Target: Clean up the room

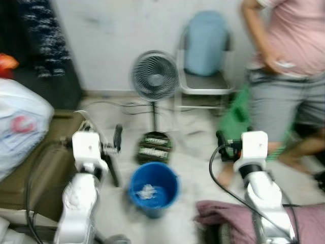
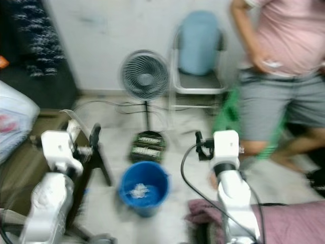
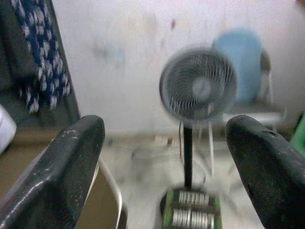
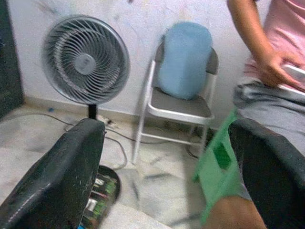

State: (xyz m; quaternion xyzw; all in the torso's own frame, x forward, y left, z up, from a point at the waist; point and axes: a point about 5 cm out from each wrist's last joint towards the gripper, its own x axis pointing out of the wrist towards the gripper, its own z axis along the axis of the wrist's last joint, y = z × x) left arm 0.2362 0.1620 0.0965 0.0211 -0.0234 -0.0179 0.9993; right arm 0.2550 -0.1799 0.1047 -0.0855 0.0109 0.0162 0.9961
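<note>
Two grippers are raised, both empty with fingers spread apart. Landmark: the blue bucket (image 1: pixel 153 189) on the floor, holding some white scraps. Left of the bucket lies a white bag (image 1: pixel 20 127) on a brown surface, and the left gripper (image 1: pixel 117 138) hovers just beside the bucket's upper left. Behind the bucket stands a fan (image 1: pixel 155 76), with a chair (image 1: pixel 204 81) beyond it. Right of the bucket hovers the right gripper (image 1: pixel 221 140); a person (image 1: pixel 289 61) stands behind it. A pink cloth (image 1: pixel 223 212) lies at the bucket's lower right. Judgement: the views are blurred, so steady the body before reaching, and keep clear of the person.
</note>
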